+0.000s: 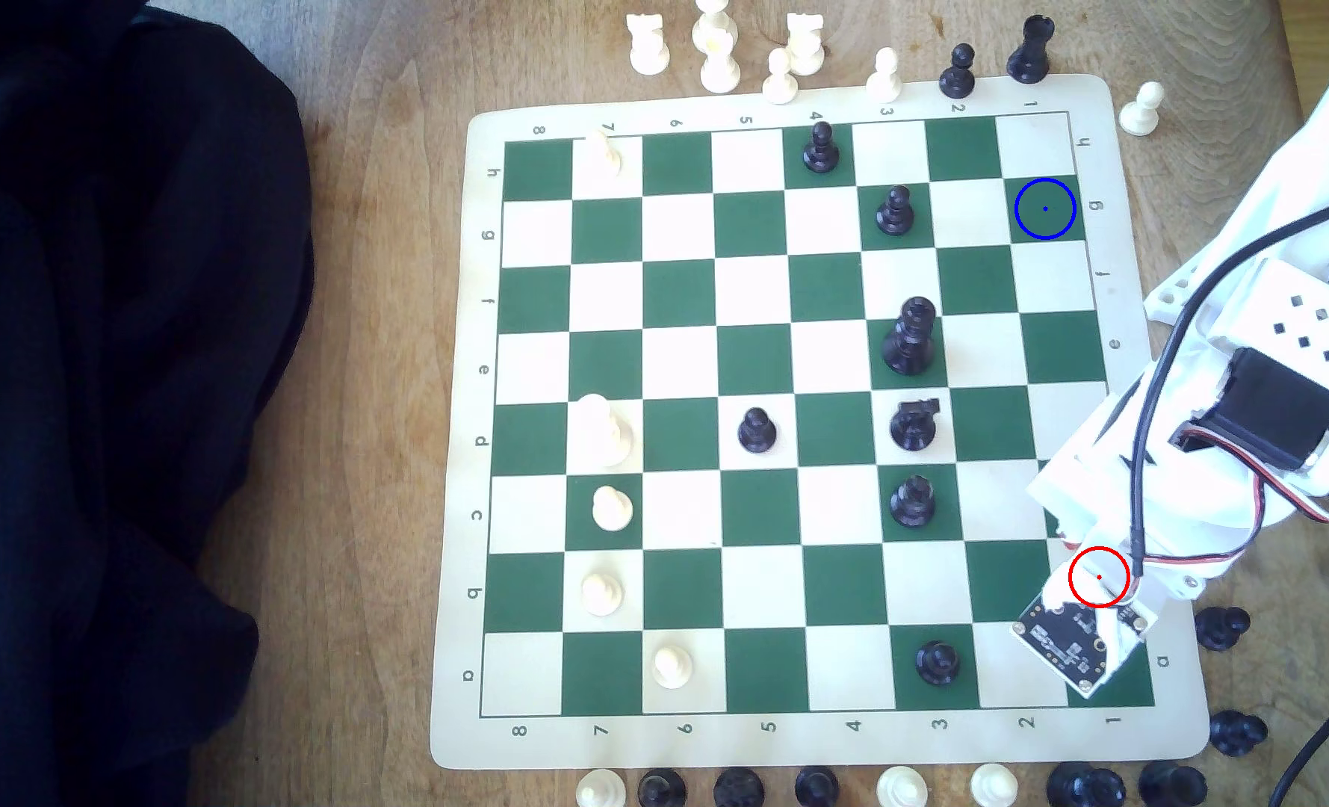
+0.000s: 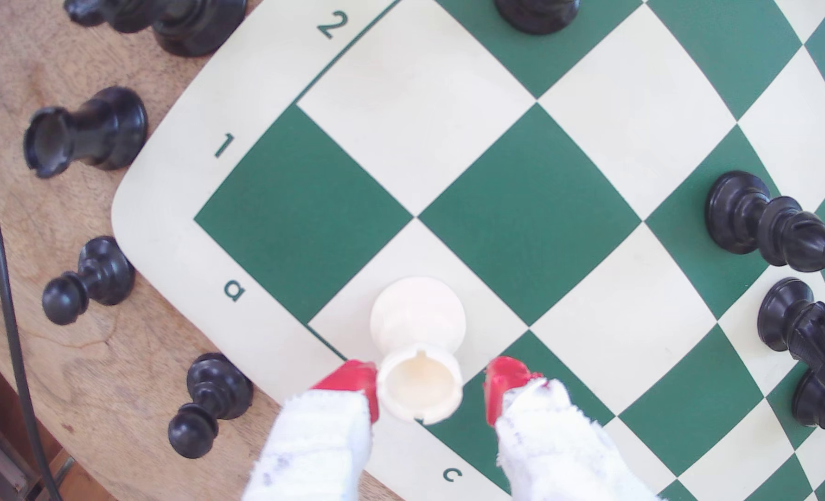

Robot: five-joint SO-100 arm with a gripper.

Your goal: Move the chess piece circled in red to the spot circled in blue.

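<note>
In the wrist view the end effector (image 2: 432,390) stands spread, its two red-tipped, white-wrapped fingers (image 2: 352,385) flanking the crenellated top of the chess piece (image 2: 420,347), a cream-white piece standing upright on the white square in row b, file 1, at the board's edge. One red pad looks to be touching or just beside the piece's top; the other stands a little apart, so nothing is pinched yet. The piece lies straight between the fingers, its long axis vertical, so my judgement is that the coming move calls only for closing on the head and then lifting clear. In the exterior view the arm covers that square under the red ring, at the near right corner of the chessboard (image 1: 723,745). Spare black pieces (image 2: 87,132) lie on the wooden worktop (image 2: 39,375) just off that corner. The spot (image 1: 1045,208), a dark green square ringed in blue, sits in the same file toward the far right corner, well apart, with no pieces on the squares of that file between.
</note>
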